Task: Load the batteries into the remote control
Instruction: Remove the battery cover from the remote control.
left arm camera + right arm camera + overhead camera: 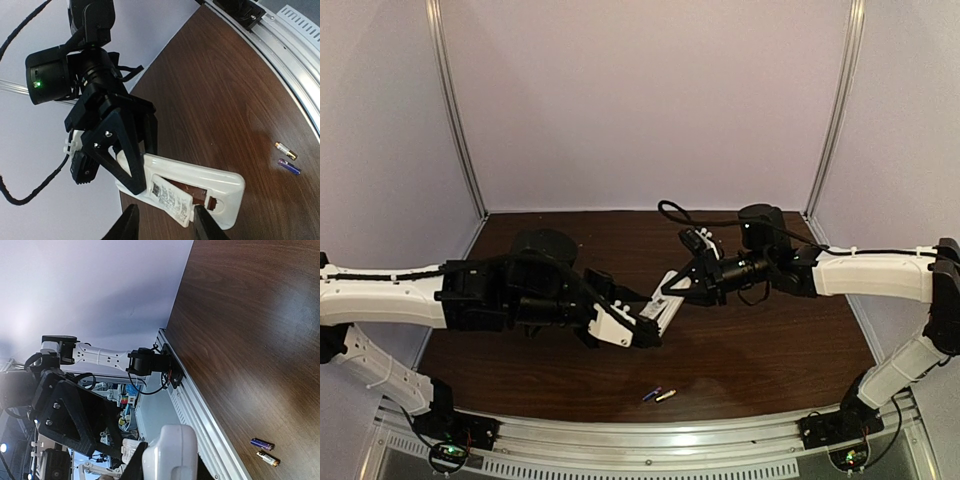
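My right gripper [682, 285] is shut on one end of the white remote control [665, 300] and holds it above the table. The remote's back [205, 175] faces the left wrist camera, with the battery recess [200, 192] showing brown and empty. A white labelled cover [172, 197] hangs part-way off the recess. My left gripper [165, 222] straddles the cover's free end: one finger [202, 220] touches its edge, and a gap shows at the other. The two batteries lie side by side on the table near the front edge, one purple [651, 393], one gold [666, 396].
The metal rail [650, 430] with both arm bases runs along the table's front edge, just in front of the batteries. Pale walls close off the back and sides of the dark wooden table [770, 330]. A black cable [690, 215] loops above the right wrist.
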Motion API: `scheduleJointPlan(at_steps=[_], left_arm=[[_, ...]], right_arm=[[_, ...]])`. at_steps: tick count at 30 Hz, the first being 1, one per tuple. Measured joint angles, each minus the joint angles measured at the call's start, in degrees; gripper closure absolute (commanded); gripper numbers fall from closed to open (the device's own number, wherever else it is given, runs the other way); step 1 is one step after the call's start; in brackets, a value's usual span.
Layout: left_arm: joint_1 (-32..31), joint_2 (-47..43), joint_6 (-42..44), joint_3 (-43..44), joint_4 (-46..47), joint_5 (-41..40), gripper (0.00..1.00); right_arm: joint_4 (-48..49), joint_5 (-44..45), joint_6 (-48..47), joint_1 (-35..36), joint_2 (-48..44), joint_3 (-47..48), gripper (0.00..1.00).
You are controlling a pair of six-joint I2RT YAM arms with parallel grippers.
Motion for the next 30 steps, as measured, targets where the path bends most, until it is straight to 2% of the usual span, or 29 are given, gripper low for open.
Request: scheduleJointPlan(at_steps=[7, 14, 20, 24, 30], left_arm=[[0.0, 0.0, 0.0, -1.2, 0.0, 0.8, 0.61], [0.0, 0.0, -0.5, -1.2, -0.1, 0.7, 0.47], [0.0, 0.0, -3.4, -1.2, -0.1, -0.3, 0.40], [0.7, 0.8, -9.8, 0.1, -0.9, -1.6, 0.40], [5.4, 5.1, -27.4, 8.1, -4.0, -1.3, 0.40]], right_arm=[[7.5, -1.4, 6.2, -0.5, 0.0, -2.4, 1.00], [9.9, -1.7, 8.1, -1.8, -0.1, -3.5, 1.00], [11.6, -1.4, 9.1, -3.0, -0.3, -4.7, 1.00], [13.6, -0.2, 10.3, -3.5, -0.5, -6.0, 1.00], [18.7, 3.2, 13.0, -5.0, -0.6, -8.8, 1.00]])
